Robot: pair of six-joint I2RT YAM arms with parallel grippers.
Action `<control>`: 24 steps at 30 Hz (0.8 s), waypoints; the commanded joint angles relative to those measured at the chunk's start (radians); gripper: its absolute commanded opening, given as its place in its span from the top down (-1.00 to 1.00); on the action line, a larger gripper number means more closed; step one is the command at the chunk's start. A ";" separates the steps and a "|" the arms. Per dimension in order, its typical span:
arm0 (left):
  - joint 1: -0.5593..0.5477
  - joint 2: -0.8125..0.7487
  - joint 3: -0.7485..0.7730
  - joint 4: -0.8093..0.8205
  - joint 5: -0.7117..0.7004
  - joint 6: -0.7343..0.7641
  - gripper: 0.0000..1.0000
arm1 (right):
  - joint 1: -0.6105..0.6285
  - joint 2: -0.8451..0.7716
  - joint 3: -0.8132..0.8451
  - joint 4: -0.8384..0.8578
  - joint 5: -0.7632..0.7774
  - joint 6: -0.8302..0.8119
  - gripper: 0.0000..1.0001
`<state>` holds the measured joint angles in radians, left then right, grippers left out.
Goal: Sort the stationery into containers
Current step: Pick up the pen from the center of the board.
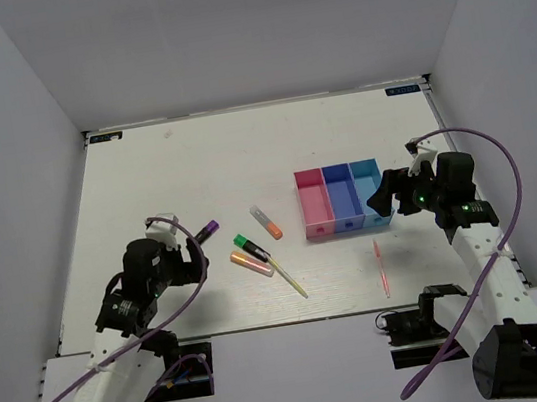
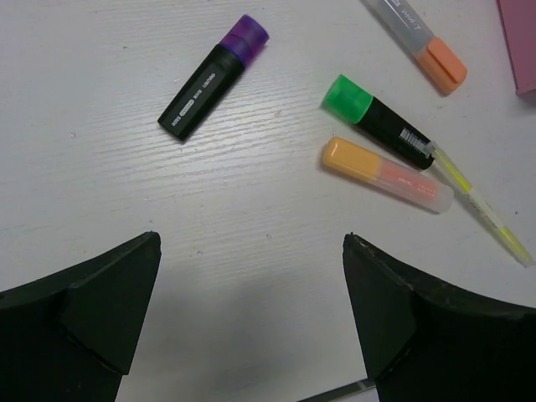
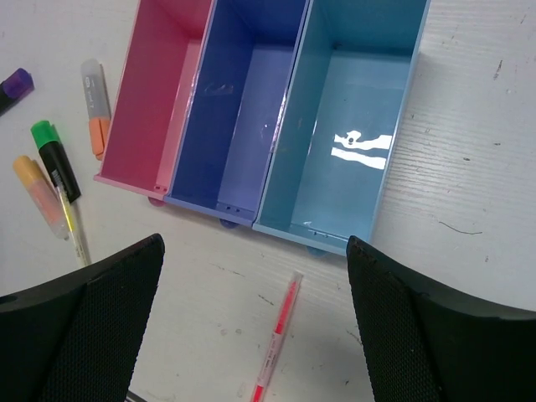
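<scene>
1. The left arm leans low and forward. The left gripper (image 2: 251,251) tilts down at the table (image 1: 192,162) with its fingers spread wide.
2. Ahead of it lies the purple-capped marker (image 2: 213,77). To the right are the green-capped marker (image 2: 378,121), the orange-pink highlighter (image 2: 387,174) just beside it, the yellow pen (image 2: 481,205) and the orange-capped marker (image 2: 419,42).
3. The right arm bends leftward. The right gripper (image 3: 255,247) hangs by the near end of the light blue bin (image 3: 352,142), spread wide.
4. The dark blue bin (image 3: 243,100) and pink bin (image 3: 146,109) adjoin it. The pink-red pen (image 3: 276,339) lies on the table well below the right gripper.

A white table (image 1: 172,165) sits boxed in by plain pale grey walls (image 1: 242,23) on 3 sides, evenly lit
</scene>
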<state>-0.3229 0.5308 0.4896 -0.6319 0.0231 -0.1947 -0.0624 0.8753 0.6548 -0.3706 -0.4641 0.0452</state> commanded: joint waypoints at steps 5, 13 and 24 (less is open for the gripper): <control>0.007 0.035 0.026 0.038 0.069 0.018 -1.00 | 0.004 -0.009 0.009 -0.004 -0.008 -0.013 -0.81; 0.007 0.182 0.053 0.130 0.081 0.014 -0.28 | 0.003 0.004 0.003 -0.017 -0.030 -0.115 -0.72; -0.022 0.869 0.477 0.078 -0.014 0.260 -0.37 | 0.006 -0.013 0.052 -0.182 -0.232 -0.364 -0.34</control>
<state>-0.3389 1.3094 0.8982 -0.5453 0.0326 -0.0544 -0.0601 0.8822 0.6624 -0.5198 -0.6449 -0.2520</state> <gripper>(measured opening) 0.680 0.669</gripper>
